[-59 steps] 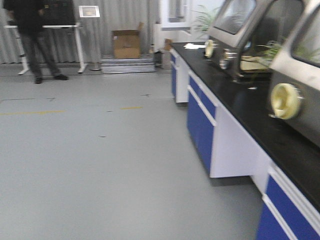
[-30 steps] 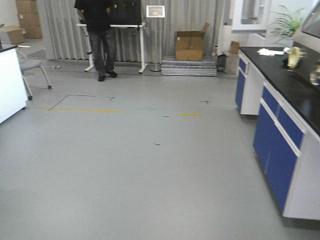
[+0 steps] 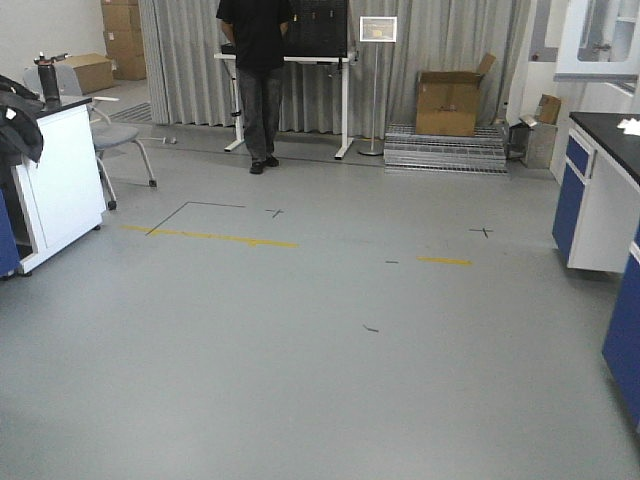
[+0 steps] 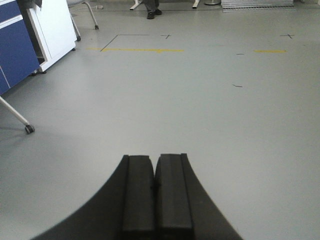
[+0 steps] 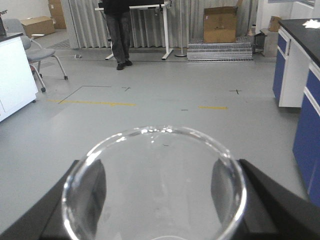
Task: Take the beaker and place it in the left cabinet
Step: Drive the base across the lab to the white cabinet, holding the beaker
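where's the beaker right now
In the right wrist view, the beaker fills the lower foreground, held by the right pincer above the grey floor, with the blue cabinets to its right.

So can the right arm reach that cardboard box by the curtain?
Probably not. The cardboard box sits far off across the floor, and the right tool holds the beaker.

Open floor (image 3: pixel 300 350) fills the middle. At the back, a person (image 3: pixel 258 70) stands before a desk (image 3: pixel 320 58). Right of it are a sign stand (image 3: pixel 377 80) and a box (image 3: pixel 447 100) on a low platform (image 3: pixel 445 150). A chair (image 3: pixel 118 135) and cabinet (image 3: pixel 60 170) sit left, and a counter (image 3: pixel 595 200) runs along the right. The beaker (image 5: pixel 150 165) lies sideways inside the right tool (image 5: pixel 157 190).
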Tool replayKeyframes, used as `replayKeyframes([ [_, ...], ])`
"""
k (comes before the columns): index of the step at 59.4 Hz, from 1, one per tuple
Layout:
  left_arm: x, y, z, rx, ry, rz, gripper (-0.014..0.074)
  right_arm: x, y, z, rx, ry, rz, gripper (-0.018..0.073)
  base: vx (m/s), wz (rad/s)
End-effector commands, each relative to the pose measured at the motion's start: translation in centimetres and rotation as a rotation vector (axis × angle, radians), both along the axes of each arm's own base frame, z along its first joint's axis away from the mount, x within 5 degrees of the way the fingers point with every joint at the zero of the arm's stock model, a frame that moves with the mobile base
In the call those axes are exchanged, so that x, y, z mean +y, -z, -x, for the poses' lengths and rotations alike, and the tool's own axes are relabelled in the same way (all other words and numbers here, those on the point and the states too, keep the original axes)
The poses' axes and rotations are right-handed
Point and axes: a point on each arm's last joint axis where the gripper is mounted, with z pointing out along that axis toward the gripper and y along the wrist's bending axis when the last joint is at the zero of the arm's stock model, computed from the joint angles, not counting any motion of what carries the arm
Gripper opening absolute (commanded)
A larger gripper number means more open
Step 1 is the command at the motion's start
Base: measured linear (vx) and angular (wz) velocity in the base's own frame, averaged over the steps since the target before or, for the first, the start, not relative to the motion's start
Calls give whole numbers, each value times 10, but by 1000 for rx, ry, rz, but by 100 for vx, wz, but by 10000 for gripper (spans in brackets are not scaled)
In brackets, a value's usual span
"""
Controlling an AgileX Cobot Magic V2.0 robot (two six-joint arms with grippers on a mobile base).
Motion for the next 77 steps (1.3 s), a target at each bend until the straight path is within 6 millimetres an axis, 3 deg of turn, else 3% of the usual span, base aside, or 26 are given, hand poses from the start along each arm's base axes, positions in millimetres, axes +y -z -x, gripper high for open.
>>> replayKeyframes([
  [1,-1,-12,-1,-99,18,4,4,3,-13,0,-69,-34,31,-3,62,8],
  [77,-1,-12,-1,-99,18,4,4,3,-13,0,-69,-34,33,-3,68,-8],
])
